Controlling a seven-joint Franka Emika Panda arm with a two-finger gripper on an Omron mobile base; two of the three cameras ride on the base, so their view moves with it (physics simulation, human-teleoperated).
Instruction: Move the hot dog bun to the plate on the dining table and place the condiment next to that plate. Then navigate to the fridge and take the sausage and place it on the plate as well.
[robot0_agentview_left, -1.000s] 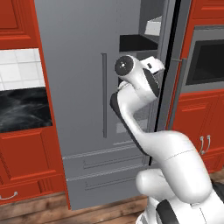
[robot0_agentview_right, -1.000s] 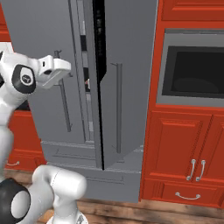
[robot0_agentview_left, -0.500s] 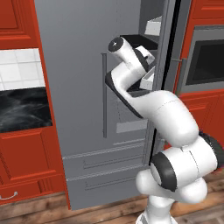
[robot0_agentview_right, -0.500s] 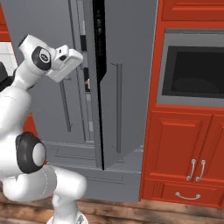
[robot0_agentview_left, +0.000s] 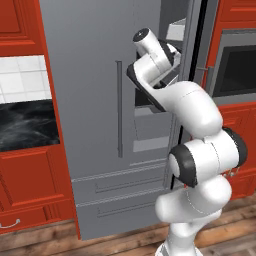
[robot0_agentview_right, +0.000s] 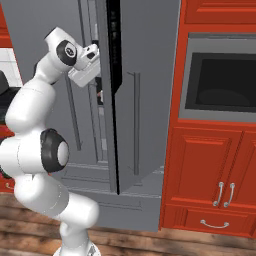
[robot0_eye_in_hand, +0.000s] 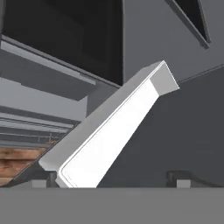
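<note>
my arm reaches up into the gap of the fridge, its right door swung ajar. my hand sits at the edge of that gap beside the right door's dark edge, fingers spread wide and pinching nothing. from the hand's own camera, a pale grey door bin slants across the fridge's dark interior. right of the fridge stands a built-in oven above red cabinets.
</note>
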